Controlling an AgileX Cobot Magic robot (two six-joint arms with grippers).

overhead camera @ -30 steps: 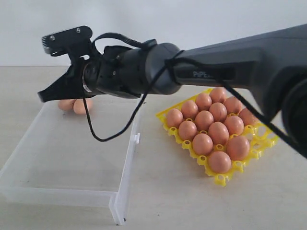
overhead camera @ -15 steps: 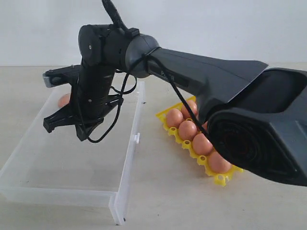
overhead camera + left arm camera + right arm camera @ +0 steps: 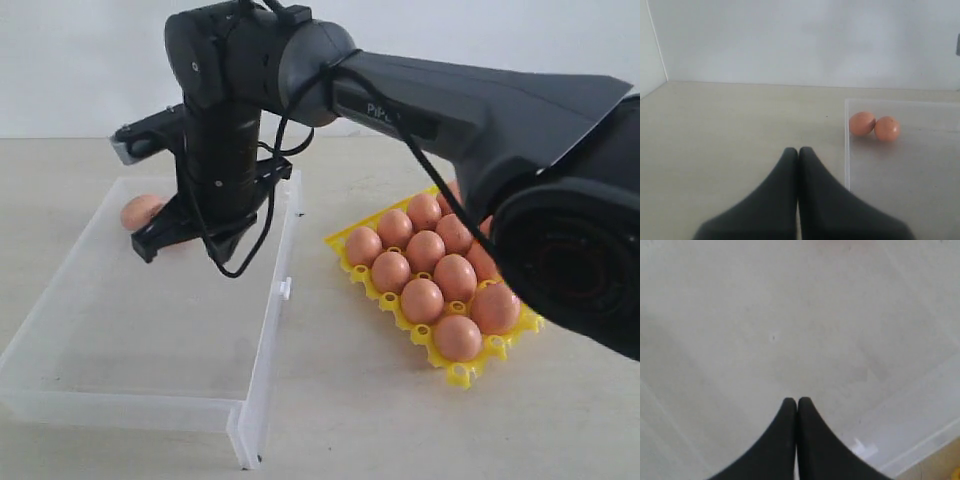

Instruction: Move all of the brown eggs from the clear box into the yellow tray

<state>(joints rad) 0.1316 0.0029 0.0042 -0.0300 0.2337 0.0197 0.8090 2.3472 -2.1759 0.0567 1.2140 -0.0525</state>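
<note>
The brown eggs (image 3: 425,250), smooth pinkish-brown ovals alike in size, mostly sit in the yellow tray (image 3: 460,375), two lying side by side in a far corner of the clear box (image 3: 130,340), where the right gripper (image 3: 148,245) hangs pinched together and empty, the left gripper (image 3: 798,151) likewise.

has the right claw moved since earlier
Yes. The right claw swung from level to pointing down at the clear box floor, shifting right from its far-left corner.
</note>
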